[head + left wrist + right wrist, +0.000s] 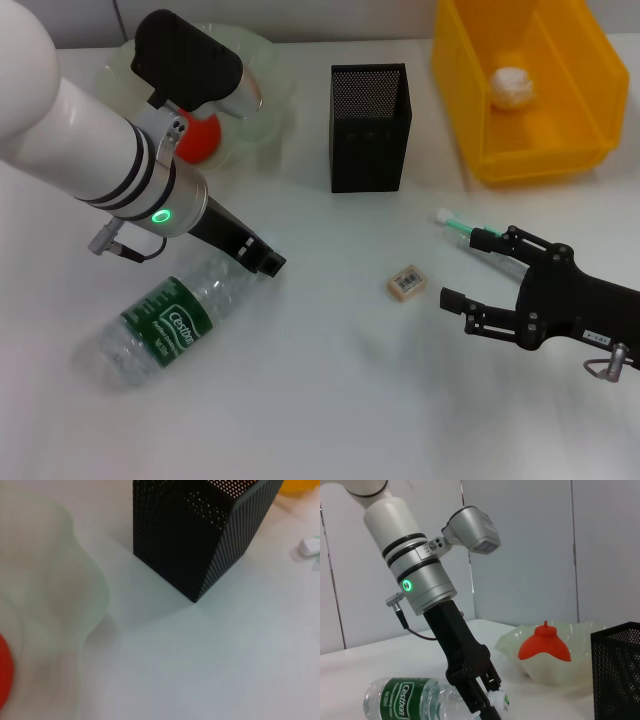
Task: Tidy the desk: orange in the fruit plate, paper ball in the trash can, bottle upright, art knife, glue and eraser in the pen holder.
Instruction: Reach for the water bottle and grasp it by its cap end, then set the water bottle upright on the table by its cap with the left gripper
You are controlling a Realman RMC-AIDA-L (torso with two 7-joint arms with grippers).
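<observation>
Bottle step in hand: my left gripper (268, 262) was closing on the neck of the bottle (160, 325), lying flat near the fruit plate (262, 125). Next move: tip it upright by the neck. My right gripper (470, 270) hung spread by the glue (462, 229).

The left arm covers most of the orange (200, 140), and the right gripper (478, 268) seemingly hides the art knife.

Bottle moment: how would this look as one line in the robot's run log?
left gripper: at cap end of lying bottle | right gripper: open near glue | orange: in fruit plate
</observation>
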